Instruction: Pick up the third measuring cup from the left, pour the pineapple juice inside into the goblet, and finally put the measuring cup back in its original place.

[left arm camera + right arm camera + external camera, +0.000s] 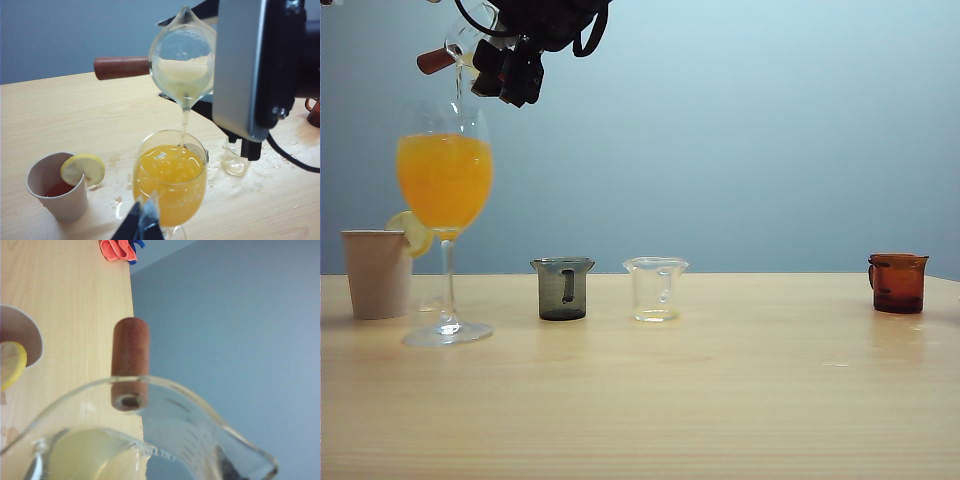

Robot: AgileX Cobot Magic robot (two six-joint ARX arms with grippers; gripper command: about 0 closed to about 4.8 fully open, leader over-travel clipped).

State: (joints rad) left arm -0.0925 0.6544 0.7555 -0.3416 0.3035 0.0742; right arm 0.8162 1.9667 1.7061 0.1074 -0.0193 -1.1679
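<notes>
The third measuring cup [463, 42], clear with a reddish-brown handle [121, 67], hangs tipped above the goblet [445, 180]. My right gripper [510, 72] has reached across to the left and is shut on the cup's body. Pale yellow pineapple juice [183, 70] runs from the spout in a thin stream [185, 122] into the goblet [170, 175], which holds orange liquid. In the right wrist view the cup [150, 440] fills the foreground, with dark fingers [226, 467] showing through its wall. My left gripper [143, 217] is held up before the goblet, its fingers together and holding nothing.
A beige paper cup [377, 272] with a lemon slice [83, 170] stands left of the goblet. A smoky grey cup [562, 288], a clear cup [656, 288] and an amber cup [897, 282] stand in a row. Spilled drops [270, 165] wet the wood.
</notes>
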